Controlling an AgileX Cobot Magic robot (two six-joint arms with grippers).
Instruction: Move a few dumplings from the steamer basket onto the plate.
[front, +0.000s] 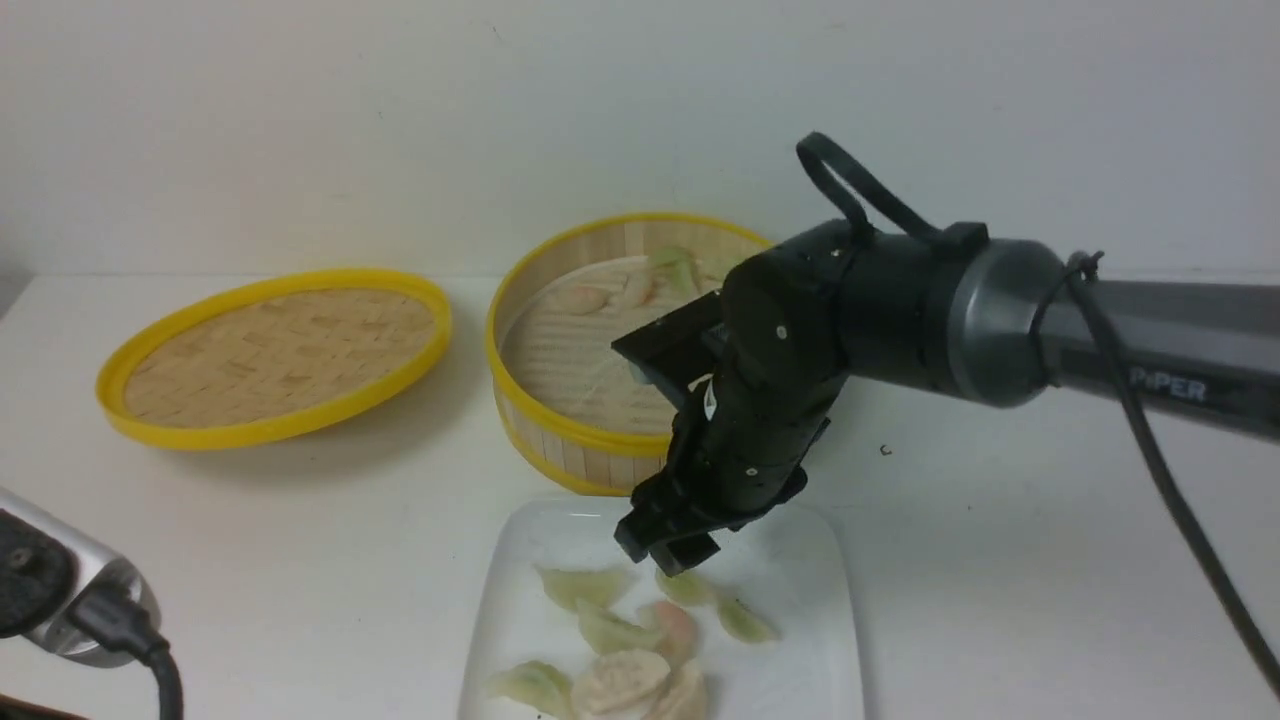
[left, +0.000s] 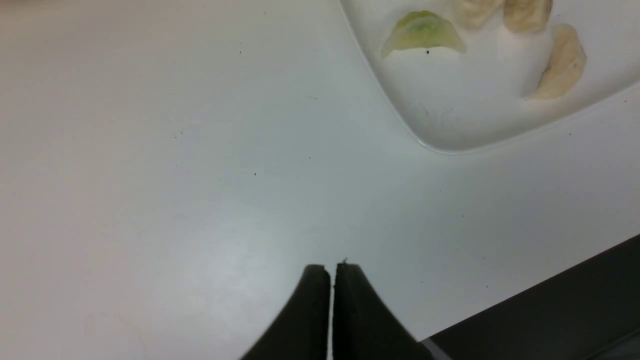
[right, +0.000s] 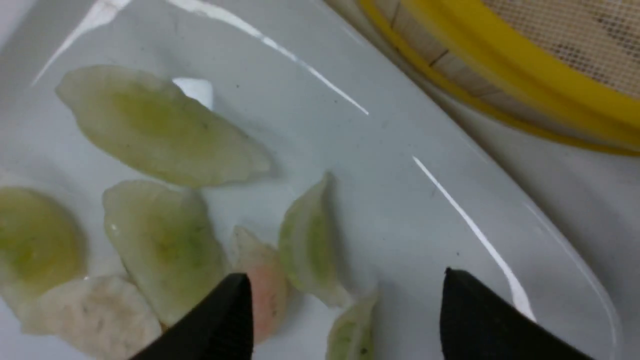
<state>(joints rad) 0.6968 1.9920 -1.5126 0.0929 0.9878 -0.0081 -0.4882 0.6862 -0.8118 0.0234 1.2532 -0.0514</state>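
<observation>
White worktop (front: 300, 540) runs back to a pale wall. Over the far part of the plate (front: 810, 640) the right gripper (front: 666, 542) hangs low, jaws spread wide with nothing between them. Green, pinkish and whitish dumplings (front: 620, 650) lie on the plate just under it and nearer the robot. Just beyond the plate's far edge stands the steamer basket (front: 560, 440), with a few more dumplings (front: 640, 288) at its far side. A woven lid (front: 270, 355) lies to its left. The left gripper (left: 331, 272) is closed and empty over bare worktop near a plate corner.
</observation>
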